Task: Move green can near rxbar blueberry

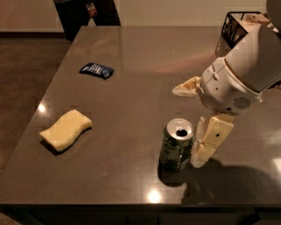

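The green can (pixel 177 147) stands upright on the dark tabletop (pixel 140 74), down toward the near edge at about five o'clock, its silver top and open mouth facing up. Just at the can's three o'clock hangs the gripper (pixel 203 153), pale cream and pointing down at the tabletop. It is close beside the can's right flank, though I cannot make out whether the two touch. The can is beside the gripper and not inside it. The gripper is spread open. Above it bulges the arm's big white housing (pixel 237 74), coming in from two o'clock.

The rxbar blueberry (pixel 96 70) lies flat far off at the can's ten o'clock, near the tabletop's far left side and well apart from the can. The yellow sponge (pixel 66 130) lies at the can's nine o'clock, near the left edge.

The gripper's other finger (pixel 186 87) shows from behind the housing at the can's twelve o'clock. A black wire basket (pixel 231 27) sits at the far right corner. Somebody in dark clothes (pixel 88 13) stands against the far edge at eleven o'clock.
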Available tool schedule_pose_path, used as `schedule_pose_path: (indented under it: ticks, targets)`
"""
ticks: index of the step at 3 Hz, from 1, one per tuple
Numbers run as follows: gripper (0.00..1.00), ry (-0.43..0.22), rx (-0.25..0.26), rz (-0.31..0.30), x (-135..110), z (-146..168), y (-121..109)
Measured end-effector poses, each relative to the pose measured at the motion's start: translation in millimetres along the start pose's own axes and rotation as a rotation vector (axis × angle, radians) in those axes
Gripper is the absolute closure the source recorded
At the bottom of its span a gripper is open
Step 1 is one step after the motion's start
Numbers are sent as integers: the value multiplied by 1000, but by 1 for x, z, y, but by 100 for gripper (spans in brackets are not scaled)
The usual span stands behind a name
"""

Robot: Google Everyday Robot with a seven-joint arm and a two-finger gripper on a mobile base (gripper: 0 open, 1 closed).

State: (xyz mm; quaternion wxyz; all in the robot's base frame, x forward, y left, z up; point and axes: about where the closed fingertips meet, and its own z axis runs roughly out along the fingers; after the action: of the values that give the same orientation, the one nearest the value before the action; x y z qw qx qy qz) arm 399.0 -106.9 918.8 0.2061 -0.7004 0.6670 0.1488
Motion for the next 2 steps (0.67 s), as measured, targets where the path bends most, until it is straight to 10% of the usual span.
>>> schedule_pose_path:
  ticks: [2]
  targets:
    - [0,8,-69,-46,-10,16,16]
